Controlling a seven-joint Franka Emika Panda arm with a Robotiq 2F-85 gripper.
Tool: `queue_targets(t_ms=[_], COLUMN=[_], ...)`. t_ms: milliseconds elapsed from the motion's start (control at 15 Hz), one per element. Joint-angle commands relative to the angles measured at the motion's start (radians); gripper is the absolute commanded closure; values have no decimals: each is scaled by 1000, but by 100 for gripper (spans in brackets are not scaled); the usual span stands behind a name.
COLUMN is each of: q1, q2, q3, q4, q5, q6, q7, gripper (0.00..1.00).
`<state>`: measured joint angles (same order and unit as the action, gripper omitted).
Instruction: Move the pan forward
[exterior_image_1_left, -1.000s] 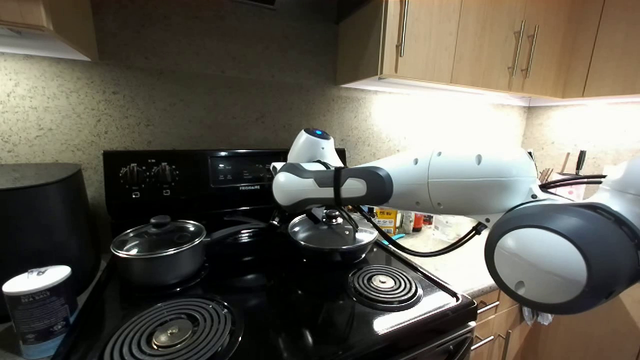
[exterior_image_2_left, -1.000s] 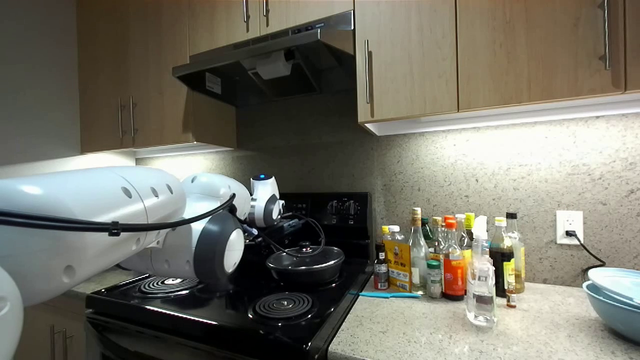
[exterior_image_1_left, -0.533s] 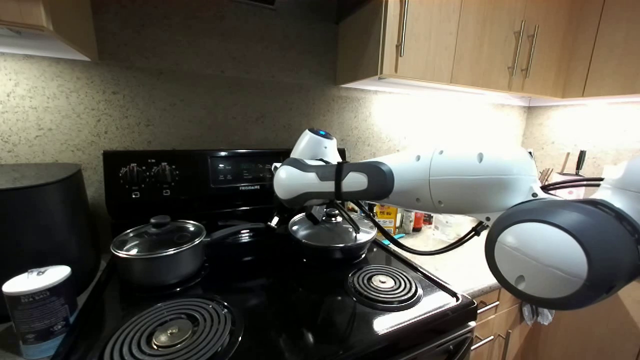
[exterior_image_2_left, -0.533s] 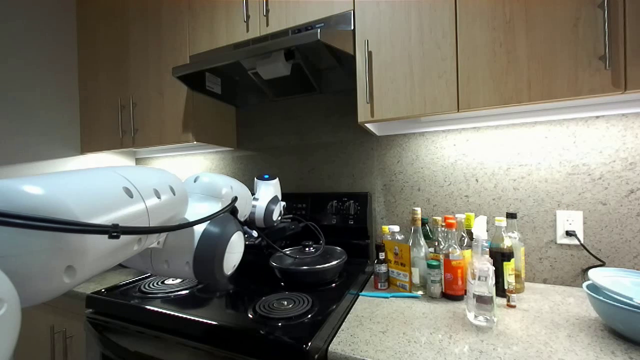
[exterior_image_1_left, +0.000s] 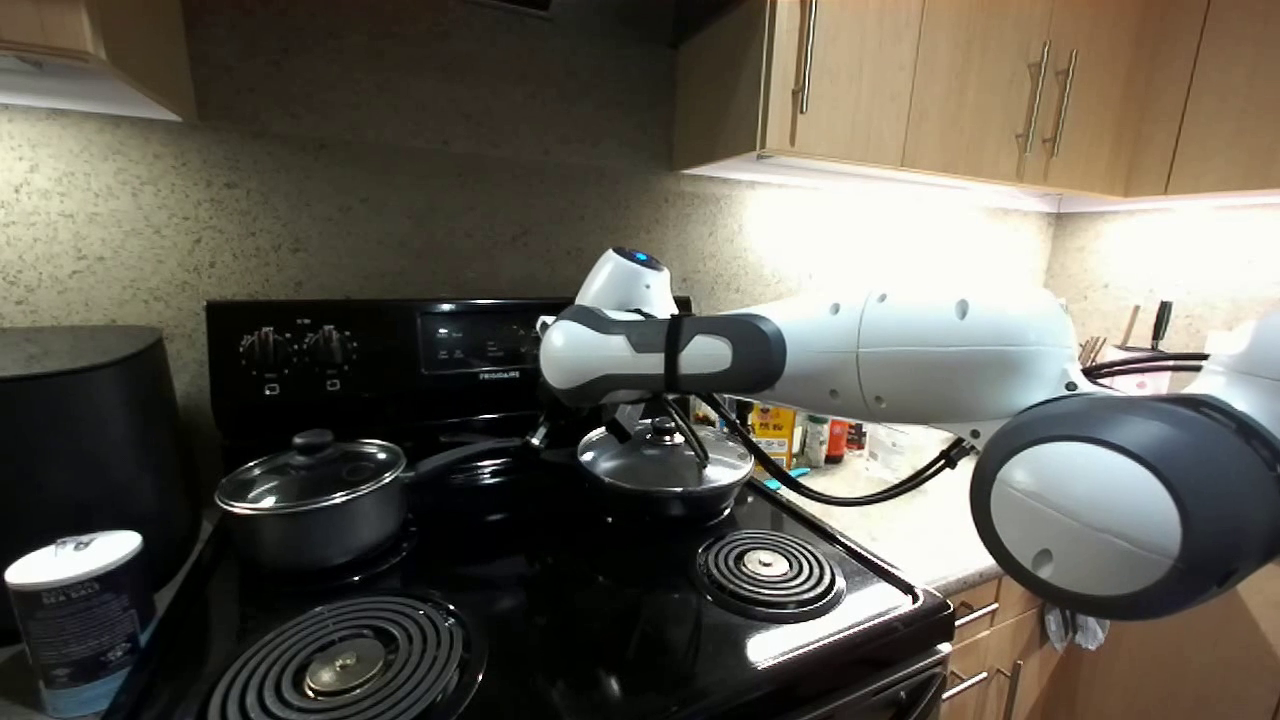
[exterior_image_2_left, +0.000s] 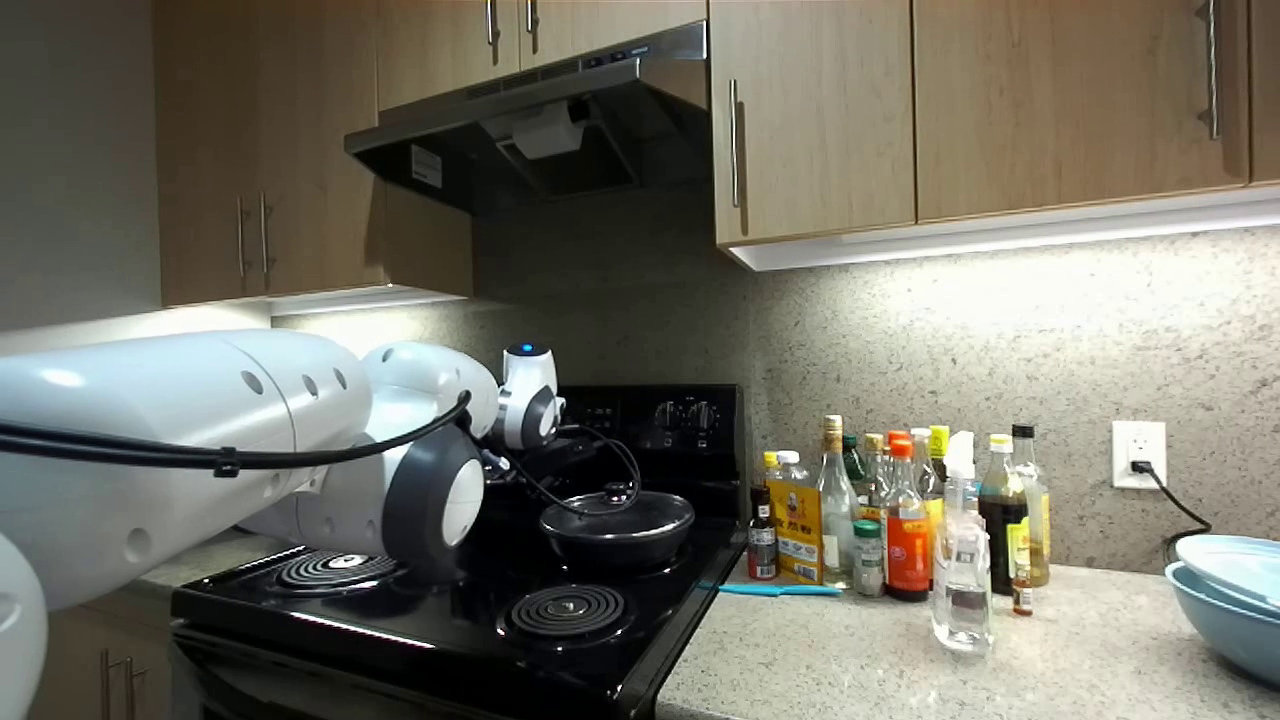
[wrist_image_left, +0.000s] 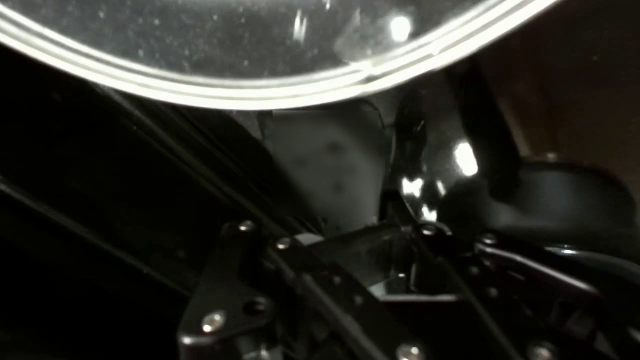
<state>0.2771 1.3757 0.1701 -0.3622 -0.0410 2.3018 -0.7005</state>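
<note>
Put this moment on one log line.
task: move pan forward | pan: lidded, at stove rear | jaws: shut, grip unclear | pot: lidded, on stove

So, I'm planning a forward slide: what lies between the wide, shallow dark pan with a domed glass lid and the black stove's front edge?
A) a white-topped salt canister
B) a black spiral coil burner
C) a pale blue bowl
B: both exterior views show a black spiral coil burner between the pan and the front edge of the black stove.
</note>
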Motion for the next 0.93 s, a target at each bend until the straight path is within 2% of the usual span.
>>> queue_targets(t_ms=[0,267,333,400,467,533,600,667,867], q1=[23,42,47,51,45,47,47,46,40], q2=[-41,-67,-76,-82,-81,-84,-83,-83,-89], q3=[-14,-23,-42,-57,-33,-36,-35,-35,-63], q4=[7,14,6,2,-9,-10,-12,-15,-31], q5=[7,-2,-16,-26,-2,-3,-3,-3,-17], q6=[97,210,212,212,201,201,201,201,162], q7=[-4,-5,13,20,4,5,5,5,42], gripper=[100,100,96,74,71,95,90,58,40])
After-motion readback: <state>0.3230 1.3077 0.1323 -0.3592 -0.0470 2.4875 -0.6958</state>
